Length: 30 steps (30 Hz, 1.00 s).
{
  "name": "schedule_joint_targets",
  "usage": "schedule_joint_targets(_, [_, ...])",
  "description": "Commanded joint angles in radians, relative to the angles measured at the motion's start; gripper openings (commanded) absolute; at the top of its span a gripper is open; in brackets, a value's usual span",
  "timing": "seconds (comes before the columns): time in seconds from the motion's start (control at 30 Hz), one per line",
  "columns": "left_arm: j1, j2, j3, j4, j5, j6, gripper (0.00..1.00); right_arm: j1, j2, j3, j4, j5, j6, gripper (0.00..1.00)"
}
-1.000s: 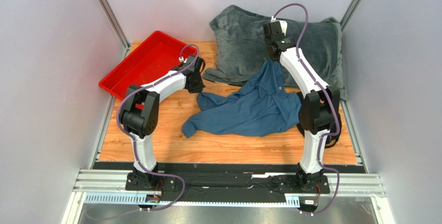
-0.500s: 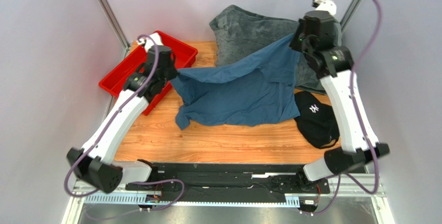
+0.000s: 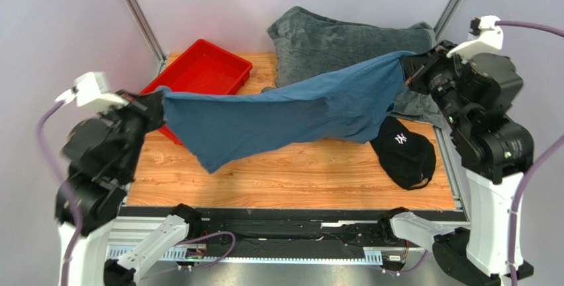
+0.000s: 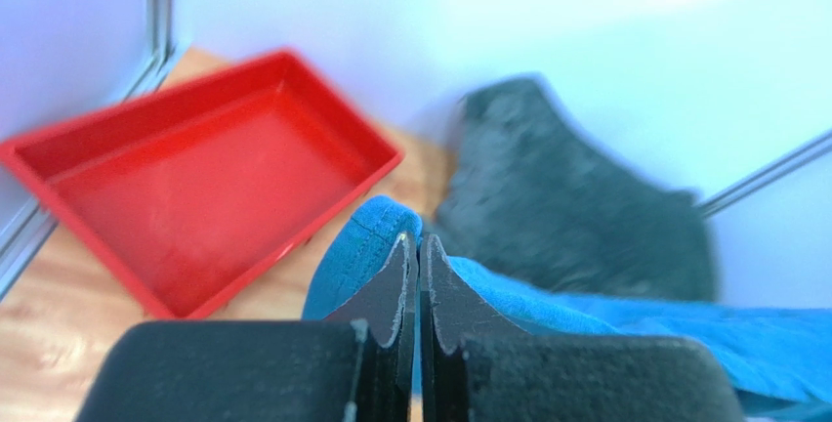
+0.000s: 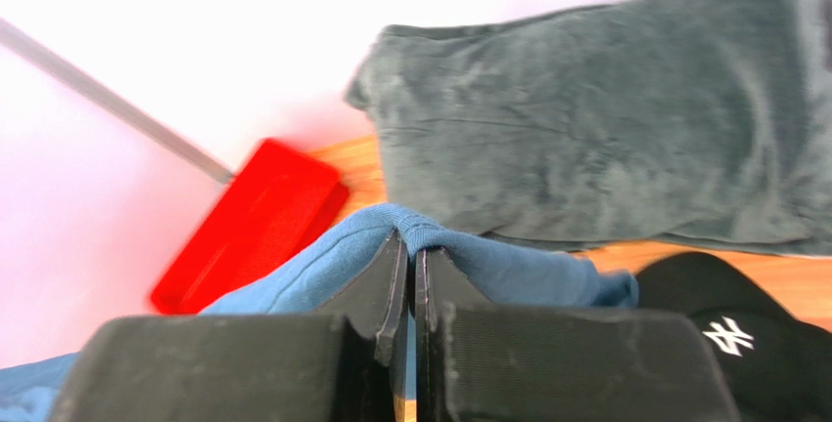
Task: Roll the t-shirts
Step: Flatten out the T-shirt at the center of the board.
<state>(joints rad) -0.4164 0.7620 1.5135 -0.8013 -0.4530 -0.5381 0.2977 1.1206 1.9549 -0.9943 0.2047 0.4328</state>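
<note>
The dark teal-blue t-shirt (image 3: 284, 110) hangs in the air above the table, stretched between both grippers. My left gripper (image 3: 157, 100) is shut on its left end, high above the table's left edge; the left wrist view shows the jaws pinched on a fold of the t-shirt (image 4: 356, 251) with my left gripper (image 4: 418, 241) closed. My right gripper (image 3: 407, 69) is shut on the right end, high at the right; in the right wrist view my right gripper (image 5: 410, 246) pinches the t-shirt (image 5: 488, 266). The shirt's lower edge sags toward the wood.
A red tray (image 3: 198, 74) sits at the back left, also in the left wrist view (image 4: 195, 178). A large grey blanket (image 3: 337, 41) lies at the back. A black cap with a white logo (image 3: 404, 150) lies at the right on the wooden table (image 3: 298, 180).
Both arms have risen and spread apart, lifting the t-shirt off the table and pulling it taut. The black cap has come into view.
</note>
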Motion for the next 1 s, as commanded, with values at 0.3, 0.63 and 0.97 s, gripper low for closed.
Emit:
schedule_joint_targets(0.3, [-0.001,-0.193,0.039,-0.039,0.111,0.026,0.0,-0.006,-0.154,0.012,0.002,-0.165,0.09,0.0])
schedule_joint_targets(0.63, [-0.002,-0.271,0.111,-0.072,0.076,0.033,0.0,-0.006,-0.228,0.093,-0.067,-0.226,0.113,0.0])
schedule_joint_targets(0.97, [-0.001,-0.124,0.018,0.052,-0.009,0.079,0.0,-0.005,-0.101,-0.002,0.061,-0.228,0.092,0.0])
